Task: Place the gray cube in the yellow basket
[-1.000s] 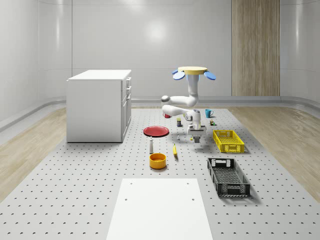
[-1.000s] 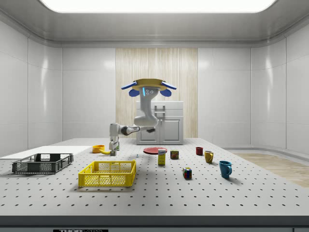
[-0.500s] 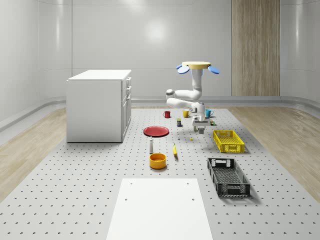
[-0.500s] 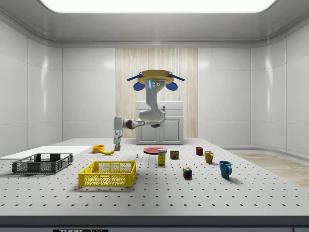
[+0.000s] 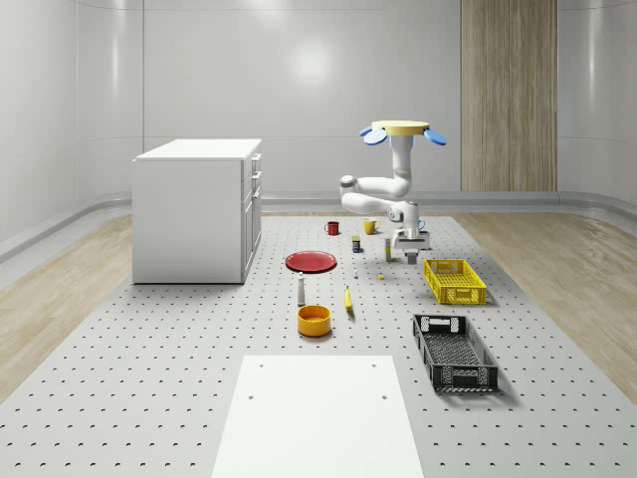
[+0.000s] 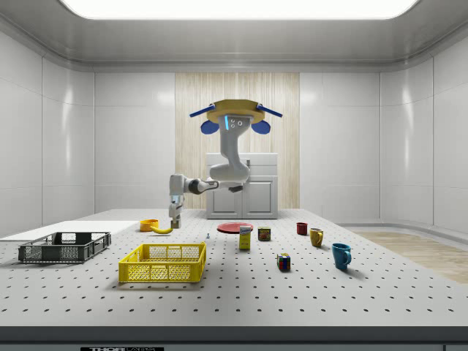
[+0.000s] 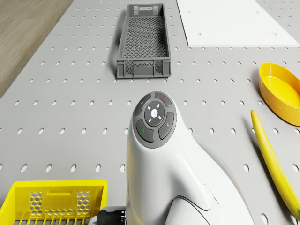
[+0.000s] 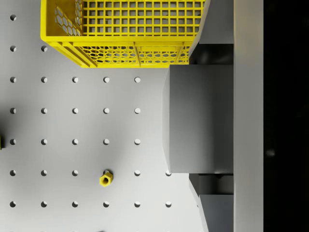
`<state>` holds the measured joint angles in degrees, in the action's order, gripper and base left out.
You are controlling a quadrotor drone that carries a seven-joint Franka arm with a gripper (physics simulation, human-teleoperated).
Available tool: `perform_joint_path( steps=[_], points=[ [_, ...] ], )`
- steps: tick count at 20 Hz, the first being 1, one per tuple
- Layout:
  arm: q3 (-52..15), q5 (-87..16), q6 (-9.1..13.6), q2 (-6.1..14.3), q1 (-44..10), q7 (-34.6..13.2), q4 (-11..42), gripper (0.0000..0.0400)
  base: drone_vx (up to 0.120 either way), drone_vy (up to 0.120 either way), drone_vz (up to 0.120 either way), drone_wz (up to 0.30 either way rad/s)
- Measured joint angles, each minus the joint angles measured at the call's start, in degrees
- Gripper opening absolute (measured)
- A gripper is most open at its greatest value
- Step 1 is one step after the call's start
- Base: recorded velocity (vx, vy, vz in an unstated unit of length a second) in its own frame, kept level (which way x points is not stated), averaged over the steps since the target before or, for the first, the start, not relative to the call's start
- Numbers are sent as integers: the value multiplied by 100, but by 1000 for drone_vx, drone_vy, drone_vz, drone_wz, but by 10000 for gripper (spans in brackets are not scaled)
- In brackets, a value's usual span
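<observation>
The drone [image 5: 402,129] hovers above the table beside the yellow basket [image 5: 455,280], its white arm [image 7: 164,159] reaching down. The gripper [image 5: 410,253] hangs a little above the table, just off the whole-scene view's left of the basket's far end. It is shut on the gray cube [image 8: 200,118], which sits between the two fingers [image 8: 216,26]. In the wrist view the yellow basket [image 8: 120,29] lies close by, but the cube is not over it. In the side view the gripper [image 6: 175,221] hangs behind the yellow basket [image 6: 162,262].
A black crate [image 5: 454,352] lies in front of the basket, and a banana [image 7: 272,164] and an orange bowl [image 5: 314,320] lie further to the whole-scene view's left. A small yellow nut [image 8: 106,178] is on the table under the gripper. Mugs, cans and a red plate [image 5: 311,261] stand around; a white cabinet [image 5: 197,209] stands at the left.
The drone and arm have moved to the whole-scene view's right and farther back. The gripper has risen from the table with the gray cube and come closer to the yellow basket.
</observation>
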<state>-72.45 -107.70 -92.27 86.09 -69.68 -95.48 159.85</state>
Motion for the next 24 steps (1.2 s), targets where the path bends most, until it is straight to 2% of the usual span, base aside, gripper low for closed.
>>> perform_joint_path(
  steps=[10,15,24],
  points=[
    [-5,16,-32,35,-12,-9,-2,251,0,120,0,0],
    [-7,23,-47,51,-17,-13,-3,251,-96,120,0,0],
    [-9,34,-71,77,-25,-19,-4,251,0,120,0,0]
  ],
)
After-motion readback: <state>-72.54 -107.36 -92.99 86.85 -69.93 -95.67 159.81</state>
